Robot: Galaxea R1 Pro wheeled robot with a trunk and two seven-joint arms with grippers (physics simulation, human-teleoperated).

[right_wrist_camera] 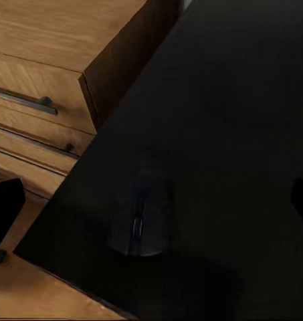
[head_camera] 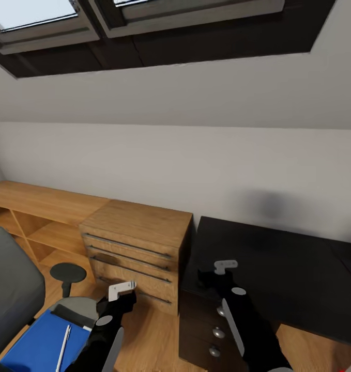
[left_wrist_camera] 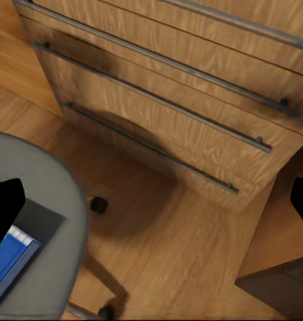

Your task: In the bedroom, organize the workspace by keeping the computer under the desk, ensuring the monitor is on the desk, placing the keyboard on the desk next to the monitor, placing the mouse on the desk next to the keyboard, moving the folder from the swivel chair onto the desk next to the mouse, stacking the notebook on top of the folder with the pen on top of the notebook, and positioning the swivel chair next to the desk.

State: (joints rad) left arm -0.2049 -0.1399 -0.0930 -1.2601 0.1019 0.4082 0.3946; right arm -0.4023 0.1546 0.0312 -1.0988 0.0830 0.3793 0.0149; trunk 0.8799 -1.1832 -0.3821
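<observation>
Mid-task: mouse (right_wrist_camera: 139, 224) on the surface (head_camera: 278, 268); folder (head_camera: 38, 345) and pen (head_camera: 62, 347) (at 7 o'clock) remain on swivel chair (head_camera: 12, 289); both tools apart, empty.

Daylight enters from the skylights (head_camera: 41, 15) overhead, leaving the sloped white wall (head_camera: 196, 155) evenly bright with a faint grey smudge of shadow above the worktop (head_camera: 278, 268). The glossy black top swallows detail; in the right wrist view the mouse (right_wrist_camera: 141, 224) barely stands out. Soft arm shadows fall across the wooden drawer chest (left_wrist_camera: 178, 100). The renders are slightly soft throughout.
</observation>
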